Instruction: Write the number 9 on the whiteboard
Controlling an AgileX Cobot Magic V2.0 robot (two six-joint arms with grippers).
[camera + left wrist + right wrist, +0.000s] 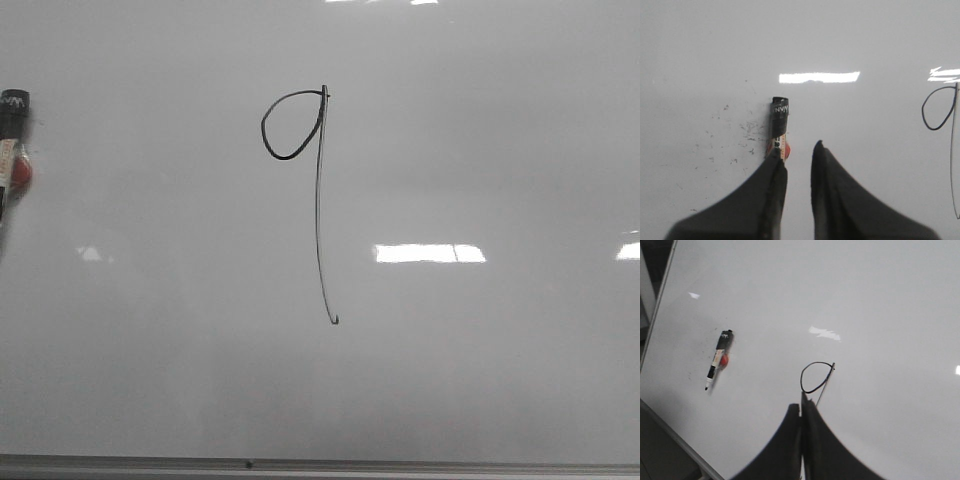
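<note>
**Operator:** Report the position of the number 9 (318, 200).

**Technician:** It is drawn in thin black line at the centre of the whiteboard (480, 380), which lies flat as the table surface. The loop sits at the top and the stem ends in a small hook. Judged from the finished figure, the writing step is complete.

**Operator:** Where is the marker (718, 359)?

**Technician:** It lies on the board well to the left of the figure, apart from the line, probably set there to avoid smearing the ink. Small dark specks mark the board beside it.

**Operator:** State of the jaws?

**Technician:** The left gripper (797, 147) has its jaws spread, with the marker just ahead, clear of both fingers; it pinches nothing. The right gripper (803, 410) has its jaws pressed together, empty, above the figure's stem.

**Operator:** Edges and room?

**Technician:** The grey frame edge (300, 466) runs along the near side. Open board surrounds the figure on all sides.
</note>
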